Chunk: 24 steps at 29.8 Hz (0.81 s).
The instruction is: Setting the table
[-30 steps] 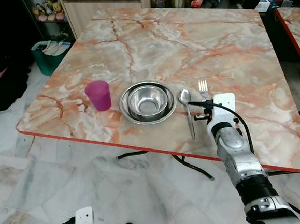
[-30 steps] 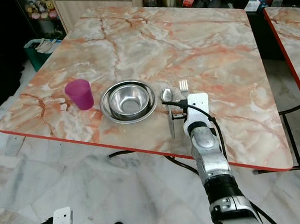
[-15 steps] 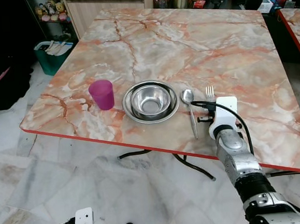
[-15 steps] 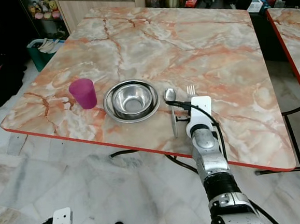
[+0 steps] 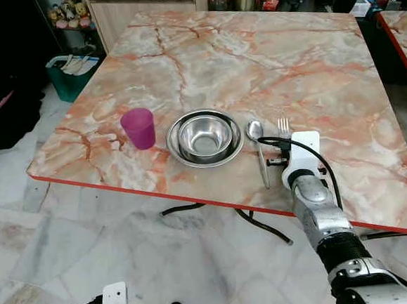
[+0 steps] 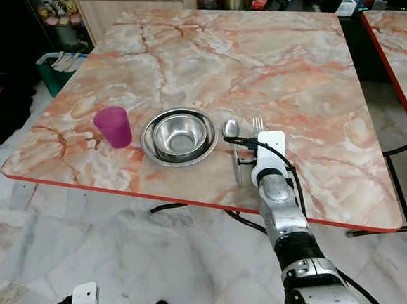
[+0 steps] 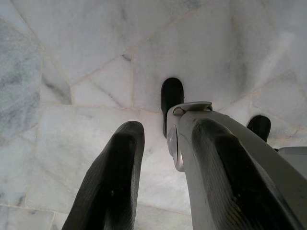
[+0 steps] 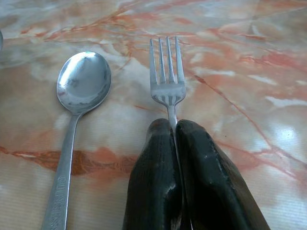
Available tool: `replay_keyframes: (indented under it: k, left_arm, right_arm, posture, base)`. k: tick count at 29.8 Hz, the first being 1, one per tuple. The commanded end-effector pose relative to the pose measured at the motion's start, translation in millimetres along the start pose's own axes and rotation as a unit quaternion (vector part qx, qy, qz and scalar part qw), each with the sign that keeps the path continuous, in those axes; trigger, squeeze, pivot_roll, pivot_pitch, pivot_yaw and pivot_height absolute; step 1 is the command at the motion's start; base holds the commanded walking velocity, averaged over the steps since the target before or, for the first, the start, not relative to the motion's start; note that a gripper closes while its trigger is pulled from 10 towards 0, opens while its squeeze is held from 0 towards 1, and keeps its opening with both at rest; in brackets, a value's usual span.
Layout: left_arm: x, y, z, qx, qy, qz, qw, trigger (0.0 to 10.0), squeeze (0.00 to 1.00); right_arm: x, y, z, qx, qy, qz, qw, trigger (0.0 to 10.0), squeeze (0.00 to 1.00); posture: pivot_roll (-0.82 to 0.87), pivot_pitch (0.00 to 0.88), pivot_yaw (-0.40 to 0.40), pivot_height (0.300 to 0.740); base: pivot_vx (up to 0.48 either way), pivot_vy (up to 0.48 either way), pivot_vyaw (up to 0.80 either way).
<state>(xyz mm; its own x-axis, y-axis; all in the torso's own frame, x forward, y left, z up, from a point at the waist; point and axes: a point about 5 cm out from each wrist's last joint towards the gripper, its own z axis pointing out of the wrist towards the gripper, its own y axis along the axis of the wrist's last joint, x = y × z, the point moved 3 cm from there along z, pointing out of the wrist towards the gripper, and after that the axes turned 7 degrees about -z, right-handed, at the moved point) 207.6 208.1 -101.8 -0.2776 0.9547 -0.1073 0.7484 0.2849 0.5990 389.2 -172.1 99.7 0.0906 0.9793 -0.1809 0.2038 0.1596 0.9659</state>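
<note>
Little has shifted over the last half second: the fork (image 8: 167,76) lies in nearly the same spot on the counter (image 5: 266,55), and the right hand (image 8: 175,128) remains clenched on its handle. The fork's tines point away from the robot, flat on the marble, with the handle pinched between the two black fingers (image 8: 156,163), which are pressed together.

Just beside the fork, toward the robot's left, lies a spoon (image 5: 258,148), parallel to it and not touching it, bowl end away from the robot. Left of the spoon stands a steel bowl (image 5: 204,136) inside a steel plate (image 5: 177,150), and further left, apart from the plate, a purple cup (image 5: 139,127) stands upright.

All of these sit in a row near the counter's front, red-trimmed edge, where the right arm crosses it. Behind the row the marble runs open to the far edge, and to the right of the fork it is bare up to the right-hand edge.

The left hand (image 7: 158,158) hangs low over the pale marble floor (image 7: 86,57), its fingers parted with nothing between them.
</note>
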Motion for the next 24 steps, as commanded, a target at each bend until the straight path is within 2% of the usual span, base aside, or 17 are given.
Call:
replay_keyframes:
  k: [1,13,14,15,16,17,20,21,23,24]
  left_arm:
    - [5.8,-9.2,-2.0,0.013,0.008,0.002,1.0,10.0,0.0]
    - [6.1,-10.8,-2.2,0.016,0.006,0.0,1.0,10.0,0.0]
    - [6.2,-10.9,-2.3,0.016,0.006,-0.001,1.0,10.0,0.0]
    - [6.5,-11.3,-2.4,0.017,0.006,-0.001,1.0,10.0,0.0]
    - [6.5,-11.3,-2.4,0.017,0.006,-0.001,1.0,10.0,0.0]
    - [6.5,-11.6,-2.4,0.017,0.005,-0.001,1.0,10.0,0.0]
    - [6.4,-11.6,-2.4,0.017,0.005,-0.001,1.0,10.0,0.0]
    - [5.9,-11.9,-2.4,0.018,0.004,-0.001,1.0,10.0,0.0]
    - [5.4,-12.2,-2.4,0.019,0.004,-0.001,1.0,10.0,0.0]
    - [5.1,-12.3,-2.3,0.019,0.003,-0.001,1.0,10.0,0.0]
  right_arm:
    - [1.7,-5.1,-0.1,0.01,0.0,0.009,1.0,10.0,0.0]
    - [3.1,-9.9,-0.1,0.022,0.002,0.009,1.0,10.0,0.0]
    - [3.3,-10.0,-0.1,0.022,0.002,0.01,1.0,10.0,0.14]
    - [4.0,-10.2,0.0,0.023,0.003,0.01,1.0,10.0,0.47]
    - [4.0,-10.2,0.0,0.023,0.003,0.01,1.0,10.0,0.47]
    - [4.5,-10.2,0.0,0.023,0.004,0.011,1.0,10.0,0.68]
    - [4.8,-10.2,0.0,0.023,0.004,0.011,1.0,10.0,0.68]
    - [5.1,-10.3,0.0,0.024,0.005,0.011,1.0,10.0,0.74]
    - [5.6,-10.4,0.0,0.024,0.006,0.01,1.0,10.0,0.74]
    - [5.7,-10.6,0.0,0.024,0.006,0.01,1.0,10.0,0.84]
  posture:
    - [0.0,0.176,0.007,0.74]
    - [0.01,0.18,0.006,0.74]
    - [0.01,0.179,0.005,0.74]
    - [0.01,0.179,0.006,0.74]
    - [0.01,0.179,0.006,0.74]
    - [0.01,0.179,0.005,0.74]
    - [0.01,0.179,0.005,0.74]
    - [0.0,0.179,0.005,0.74]
    - [0.0,0.179,0.005,0.74]
    - [0.01,0.179,0.005,0.74]
  base:
    - [0.0,0.0,0.0]
    - [0.0,0.0,0.0]
    - [0.0,0.0,0.0]
    - [0.0,0.0,0.0]
    - [0.0,0.0,0.0]
    - [0.0,0.0,0.0]
    - [0.0,0.0,0.0]
    - [0.0,0.0,0.0]
    - [0.0,0.0,0.0]
    - [0.0,0.0,0.0]
